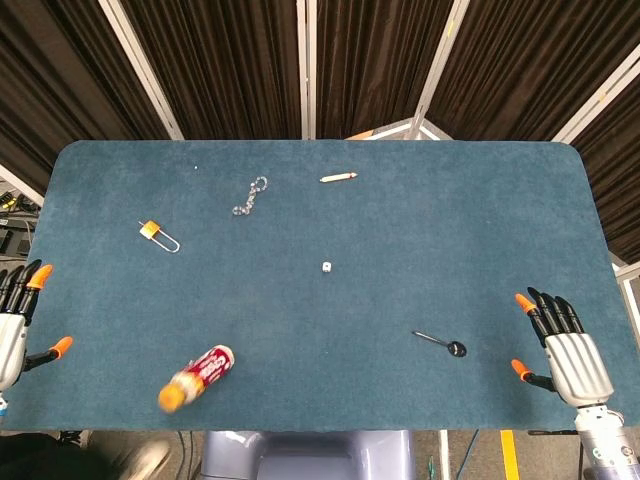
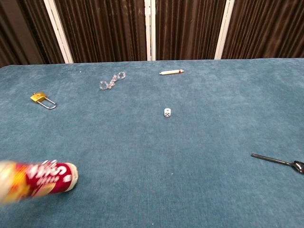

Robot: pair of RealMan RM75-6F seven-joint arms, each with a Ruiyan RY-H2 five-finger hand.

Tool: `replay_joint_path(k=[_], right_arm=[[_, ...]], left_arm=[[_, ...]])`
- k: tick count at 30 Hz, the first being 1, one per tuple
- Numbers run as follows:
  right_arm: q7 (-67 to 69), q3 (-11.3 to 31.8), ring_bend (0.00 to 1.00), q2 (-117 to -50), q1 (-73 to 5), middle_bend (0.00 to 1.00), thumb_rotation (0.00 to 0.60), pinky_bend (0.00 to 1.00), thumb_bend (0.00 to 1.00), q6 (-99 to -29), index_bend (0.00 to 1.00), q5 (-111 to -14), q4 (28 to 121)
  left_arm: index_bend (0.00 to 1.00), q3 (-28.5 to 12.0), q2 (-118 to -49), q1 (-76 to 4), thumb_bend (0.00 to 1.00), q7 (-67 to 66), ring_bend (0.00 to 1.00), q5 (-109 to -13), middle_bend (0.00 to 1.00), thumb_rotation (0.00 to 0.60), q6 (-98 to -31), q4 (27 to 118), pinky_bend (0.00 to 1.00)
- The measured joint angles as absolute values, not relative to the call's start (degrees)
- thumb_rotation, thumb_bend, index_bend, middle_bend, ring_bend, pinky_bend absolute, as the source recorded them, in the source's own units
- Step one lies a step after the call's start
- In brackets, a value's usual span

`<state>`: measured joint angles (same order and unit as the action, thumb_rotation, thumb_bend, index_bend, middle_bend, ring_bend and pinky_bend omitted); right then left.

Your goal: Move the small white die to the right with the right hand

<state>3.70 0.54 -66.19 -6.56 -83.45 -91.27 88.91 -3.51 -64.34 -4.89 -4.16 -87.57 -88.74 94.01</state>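
Observation:
The small white die (image 1: 326, 267) (image 2: 167, 112) lies alone near the middle of the blue table. My right hand (image 1: 563, 349) rests at the table's front right corner, fingers spread, holding nothing, far to the right of the die. At the front left edge my left hand (image 1: 18, 318) is partly cut off by the frame, its fingers apart and empty. Neither hand shows in the chest view.
A black spoon (image 1: 441, 342) (image 2: 279, 161) lies between the die and my right hand. A red bottle (image 1: 197, 377) (image 2: 38, 181) lies front left. A brass padlock (image 1: 157, 235) (image 2: 42, 99), a chain (image 1: 250, 196) (image 2: 112, 80) and a pen (image 1: 338, 177) (image 2: 171, 72) sit further back.

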Motion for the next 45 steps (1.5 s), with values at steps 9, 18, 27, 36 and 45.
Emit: replay_joint_path(k=[9,18,27,36,45], right_arm=[[3.8,0.6,0.00,-66.3,-6.6,0.00,0.600,0.00,0.13,-83.1,0.08,-91.0,88.8],[3.7,0.7,0.00,-66.4,-7.0,0.00,0.600,0.00,0.13,-82.1,0.08,-90.5,88.7],[3.5,2.6,0.00,-67.1,-9.7,0.00,0.600,0.00,0.13,-78.7,0.16,-88.6,90.5],[-4.3,7.3,0.00,-72.1,-18.3,0.00,0.600,0.00,0.15,-67.6,0.25,-82.0,93.9],[-15.9,14.0,0.00,-84.0,-29.3,0.07,0.600,0.00,0.20,-58.1,0.31,-67.6,92.3]], left_arm=[[0.00,-3.5,-64.3,-4.8,0.12,-4.1,0.00,-87.6,0.00,0.600,-88.8,94.1,0.00],[0.00,-3.7,-64.3,-5.1,0.12,-3.7,0.00,-87.1,0.00,0.600,-88.2,93.8,0.00],[0.00,-4.1,-64.0,-5.1,0.12,-2.9,0.00,-86.4,0.00,0.600,-88.3,93.8,0.00],[0.00,-4.8,-63.8,-5.4,0.12,-2.5,0.00,-85.3,0.00,0.600,-87.8,93.7,0.00],[0.00,-5.8,-63.9,-6.0,0.12,-0.8,0.00,-83.5,0.00,0.600,-86.8,92.1,0.00]])
